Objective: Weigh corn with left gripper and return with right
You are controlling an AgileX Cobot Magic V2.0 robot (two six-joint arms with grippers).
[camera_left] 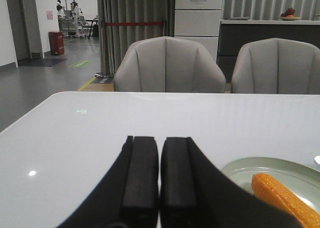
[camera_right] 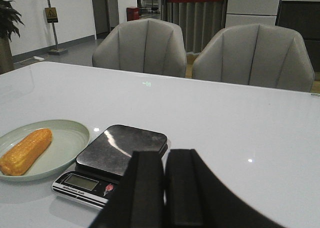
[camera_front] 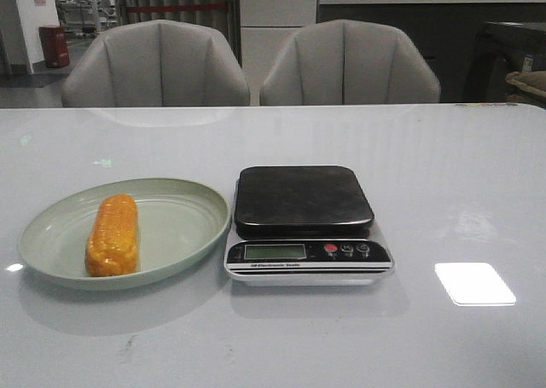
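Glossy orange, the corn (camera_front: 112, 234) lies lengthwise on the left half of a pale green plate (camera_front: 183, 226) in the front view, with the scale (camera_front: 305, 226) just beside the plate's right rim on the white tabletop (camera_front: 444, 175); neither arm shows here, so the weighing looks not yet begun. Small print runs under the scale's blank display (camera_front: 274, 251), too blurred to read, next to one red and two dark buttons. In the left wrist view the left gripper (camera_left: 159, 188) hangs above the tabletop with its fingers (camera_left: 141, 173) pressed together, the corn off to one side near the frame's edge; they must spread before any grasp, and on so slick and rounded a cob a pinch off centre could likely let it roll or squirt out, or nudge the plate into the scale. In the right wrist view the right gripper (camera_right: 165, 193) also has its fingers together, near the scale's front corner; a low sweep could probably bump it. No sign in the background is legible.
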